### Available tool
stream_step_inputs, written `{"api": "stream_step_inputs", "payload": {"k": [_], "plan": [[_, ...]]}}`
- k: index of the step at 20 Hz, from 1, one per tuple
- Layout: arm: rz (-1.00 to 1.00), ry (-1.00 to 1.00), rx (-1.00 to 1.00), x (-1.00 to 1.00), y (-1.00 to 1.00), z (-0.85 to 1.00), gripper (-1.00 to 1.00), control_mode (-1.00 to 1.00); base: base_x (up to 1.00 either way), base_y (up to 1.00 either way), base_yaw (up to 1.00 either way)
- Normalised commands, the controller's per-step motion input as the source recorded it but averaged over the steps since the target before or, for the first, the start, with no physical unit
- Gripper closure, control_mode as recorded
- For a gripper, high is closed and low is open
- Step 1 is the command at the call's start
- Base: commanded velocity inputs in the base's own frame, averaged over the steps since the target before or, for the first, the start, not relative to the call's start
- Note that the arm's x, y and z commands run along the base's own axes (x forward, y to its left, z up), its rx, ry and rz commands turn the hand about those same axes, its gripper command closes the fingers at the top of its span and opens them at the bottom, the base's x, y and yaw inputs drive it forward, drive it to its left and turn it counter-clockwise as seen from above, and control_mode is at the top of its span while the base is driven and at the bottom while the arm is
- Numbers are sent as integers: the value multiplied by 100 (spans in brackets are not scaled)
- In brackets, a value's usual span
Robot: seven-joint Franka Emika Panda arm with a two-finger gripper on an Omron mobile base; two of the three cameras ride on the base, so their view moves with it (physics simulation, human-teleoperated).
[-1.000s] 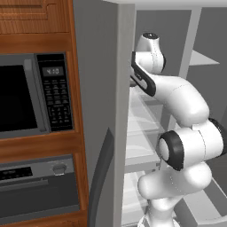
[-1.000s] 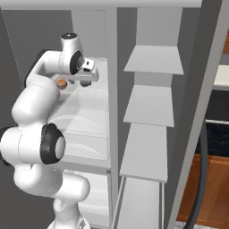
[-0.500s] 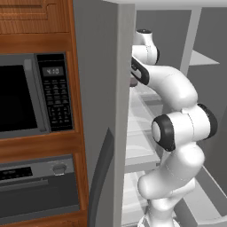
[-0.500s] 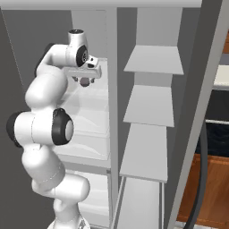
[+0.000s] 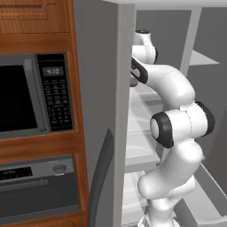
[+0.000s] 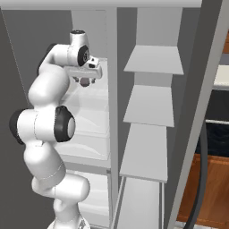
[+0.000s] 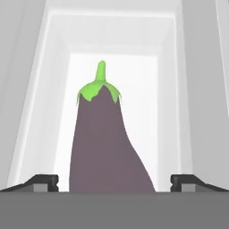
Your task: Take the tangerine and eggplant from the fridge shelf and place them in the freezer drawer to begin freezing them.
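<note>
The eggplant (image 7: pixel 105 143) is dark purple with a green cap and stem. It lies on the white fridge shelf (image 7: pixel 136 85), its stem pointing away from the hand. My gripper (image 7: pixel 114 182) is open wide, one dark fingertip on each side of the eggplant's thick end, and neither touches it. From the right base view the gripper (image 6: pixel 84 81) hangs just over the fridge shelf (image 6: pixel 96 96) inside the fridge. The tangerine is hidden. The freezer drawer (image 6: pixel 137 206) is a long pale box standing out low at the bottom.
The open fridge door (image 5: pixel 104 111) stands at the arm's left, with a microwave (image 5: pixel 31 95) in wooden cabinets beyond it. Narrow grey shelves (image 6: pixel 150 105) are stacked to the right of the divider wall (image 6: pixel 112 89). White bins (image 6: pixel 87 143) sit below the shelf.
The arm has reached deeper into the fridge and the hand has swung over the eggplant. The small orange ball seen beside the hand a second ago is now behind the arm. The jaws stayed wide.
</note>
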Motion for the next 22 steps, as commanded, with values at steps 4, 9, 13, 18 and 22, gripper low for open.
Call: {"api": "stream_step_inputs", "payload": {"k": [4,9,13,18,22], "plan": [[0,-5,0,-24,4,-36,100,-100,0,0,0],[0,-3,0,4,26,-25,100,-100,0,0,0],[0,-8,0,1,8,-1,100,-100,0,0,0],[0,-31,0,-91,0,6,100,-100,0,0,0],[0,-23,0,-100,0,-5,100,-100,0,0,0]]}}
